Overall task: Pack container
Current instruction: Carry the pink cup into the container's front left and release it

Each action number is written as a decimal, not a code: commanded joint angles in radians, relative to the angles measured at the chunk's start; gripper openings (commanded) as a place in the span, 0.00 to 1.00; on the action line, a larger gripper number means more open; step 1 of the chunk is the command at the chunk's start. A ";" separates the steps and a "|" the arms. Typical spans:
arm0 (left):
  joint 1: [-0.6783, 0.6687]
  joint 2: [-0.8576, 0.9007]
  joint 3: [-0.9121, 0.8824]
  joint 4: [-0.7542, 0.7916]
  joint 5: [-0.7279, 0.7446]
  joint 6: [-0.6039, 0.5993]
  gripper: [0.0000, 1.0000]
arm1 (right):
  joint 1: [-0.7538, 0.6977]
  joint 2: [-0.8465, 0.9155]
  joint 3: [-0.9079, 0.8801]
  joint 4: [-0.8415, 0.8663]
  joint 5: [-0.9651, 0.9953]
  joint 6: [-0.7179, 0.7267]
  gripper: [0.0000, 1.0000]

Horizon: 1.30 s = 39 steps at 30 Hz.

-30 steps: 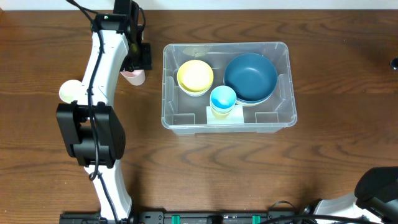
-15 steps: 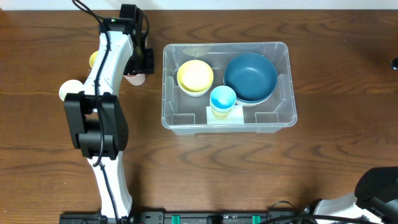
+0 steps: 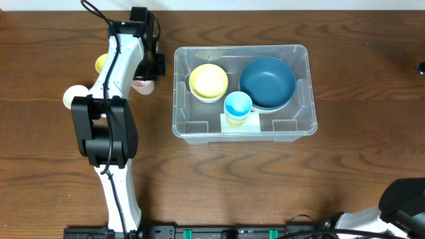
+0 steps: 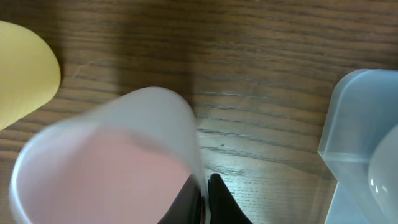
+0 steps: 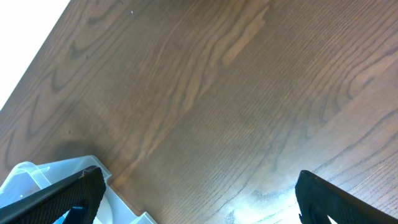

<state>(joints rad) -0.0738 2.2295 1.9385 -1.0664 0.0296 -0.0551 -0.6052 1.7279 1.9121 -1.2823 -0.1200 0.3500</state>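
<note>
The left tool (image 4: pixel 202 198) is clamping the pink cup (image 4: pixel 106 168) by its rim, risking a slip outside the container (image 3: pixel 240 48)

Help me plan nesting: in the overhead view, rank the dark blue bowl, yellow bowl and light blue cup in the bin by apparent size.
1. dark blue bowl, clearly largest
2. yellow bowl
3. light blue cup, smallest

All three sit inside the container, so nearness to the camera hardly skews this order.
</note>
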 commanded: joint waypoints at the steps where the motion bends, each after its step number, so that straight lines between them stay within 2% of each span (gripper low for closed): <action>1: -0.001 0.018 -0.005 -0.006 -0.024 -0.002 0.06 | -0.003 0.006 0.011 0.000 0.000 -0.014 0.99; 9: -0.002 -0.039 0.016 -0.057 -0.023 -0.002 0.06 | -0.003 0.006 0.011 0.000 -0.001 -0.014 0.99; 16: -0.023 -0.265 0.055 -0.159 -0.002 -0.010 0.06 | -0.003 0.006 0.011 -0.001 0.000 -0.014 0.99; 21: -0.113 -0.464 0.055 -0.229 0.041 -0.010 0.06 | -0.003 0.006 0.011 0.000 -0.001 -0.014 0.99; 25: -0.249 -0.568 0.055 -0.251 0.040 -0.010 0.06 | -0.003 0.006 0.011 0.000 0.000 -0.014 0.99; 32: -0.442 -0.570 0.024 -0.287 0.031 -0.011 0.06 | -0.003 0.006 0.011 0.000 0.000 -0.014 0.99; 39: -0.500 -0.508 -0.059 -0.286 0.026 -0.036 0.06 | -0.003 0.006 0.011 0.000 0.000 -0.014 0.99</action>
<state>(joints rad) -0.5640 1.6932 1.9049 -1.3514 0.0677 -0.0746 -0.6052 1.7279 1.9121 -1.2823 -0.1200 0.3500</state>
